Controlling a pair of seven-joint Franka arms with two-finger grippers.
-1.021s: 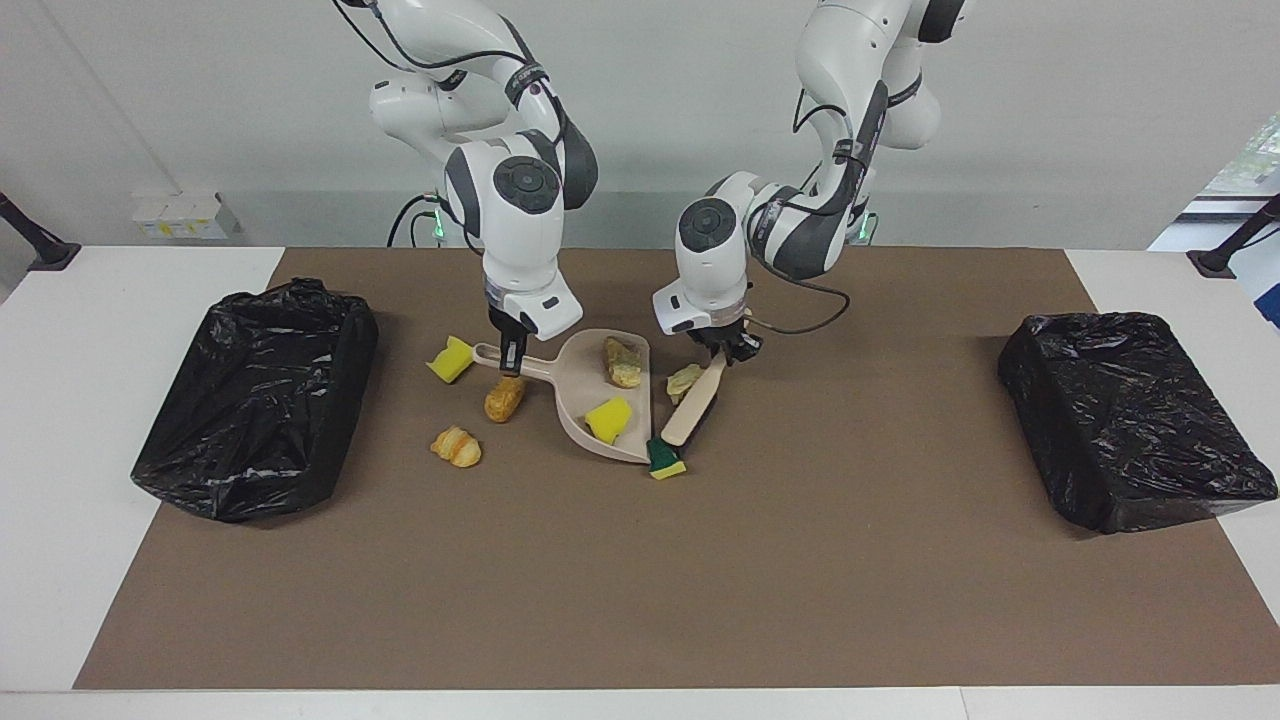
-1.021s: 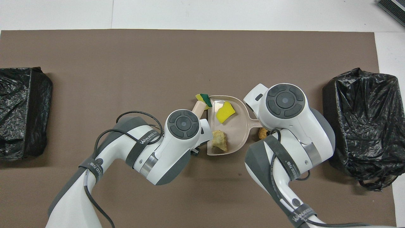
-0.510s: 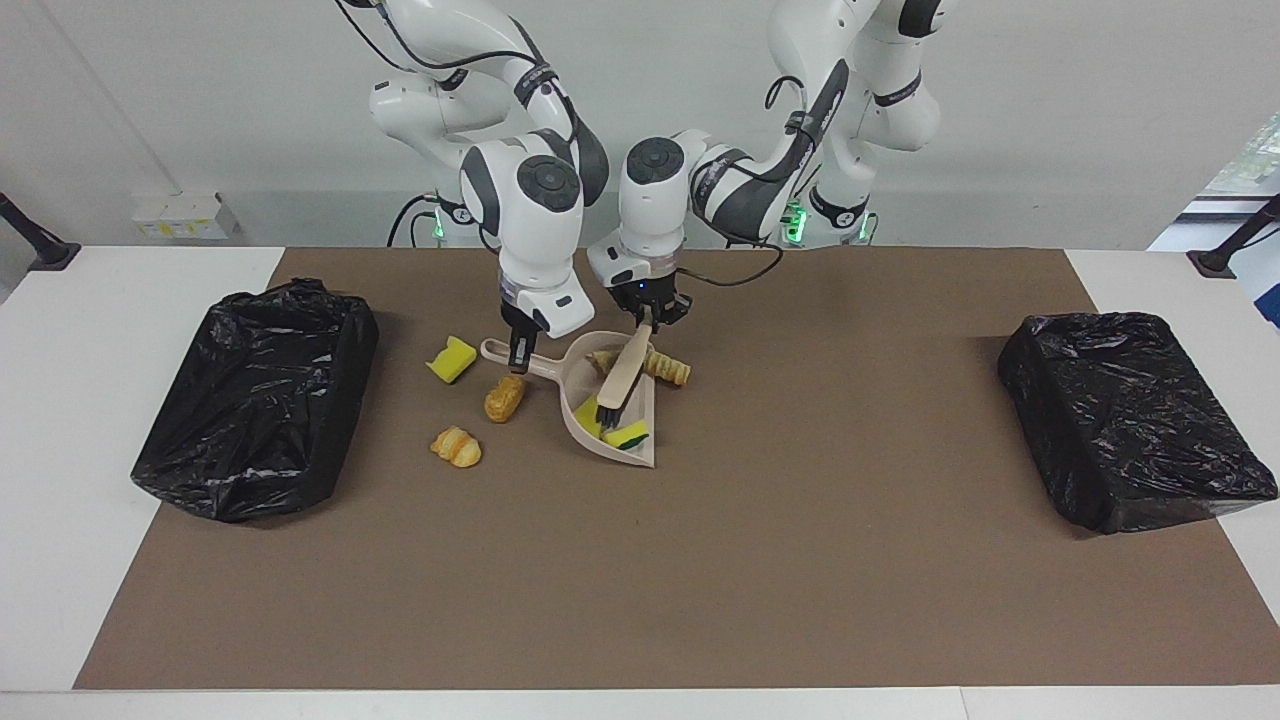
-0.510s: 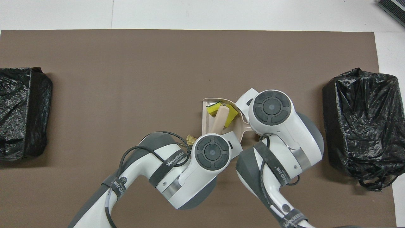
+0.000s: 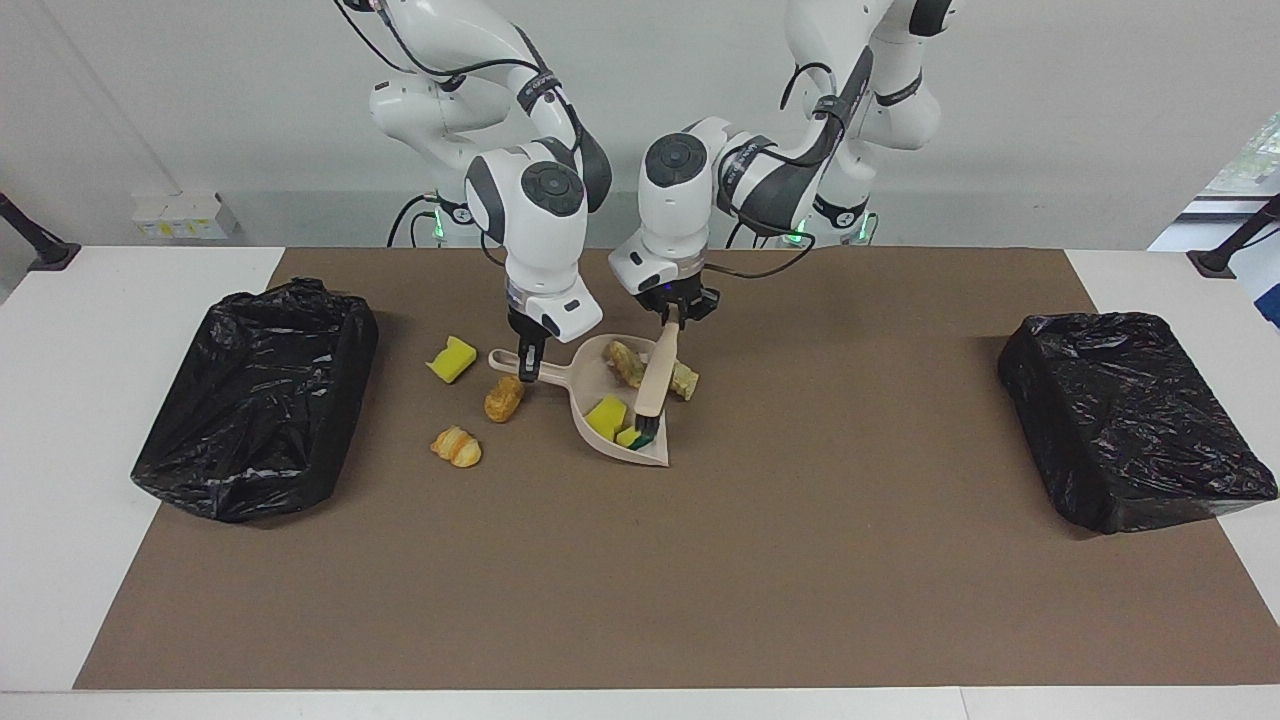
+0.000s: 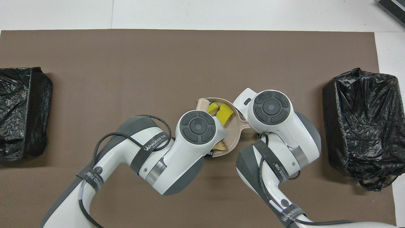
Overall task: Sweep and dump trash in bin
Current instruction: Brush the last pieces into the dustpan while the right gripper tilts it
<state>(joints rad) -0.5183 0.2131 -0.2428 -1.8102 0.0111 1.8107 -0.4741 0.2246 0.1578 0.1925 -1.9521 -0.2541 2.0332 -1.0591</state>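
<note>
Green-faced sponge (image 5: 632, 437) swept into dustpan (image 5: 600, 385); left claw (image 5: 676, 317) grasps brush (image 5: 653, 385), right claw (image 5: 528, 362) dustpan handle.

Yellow sponge chunks (image 5: 606, 415) in dustpan (image 5: 596, 375), pastry pieces (image 5: 455, 446) beside it

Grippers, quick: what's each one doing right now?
Left gripper: shut on the brush handle, bristles in the dustpan.
Right gripper: shut on the dustpan handle.

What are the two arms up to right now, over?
Left gripper grips brush, right gripper grips dustpan. Two sponges inside. Nothing blocking.
</note>
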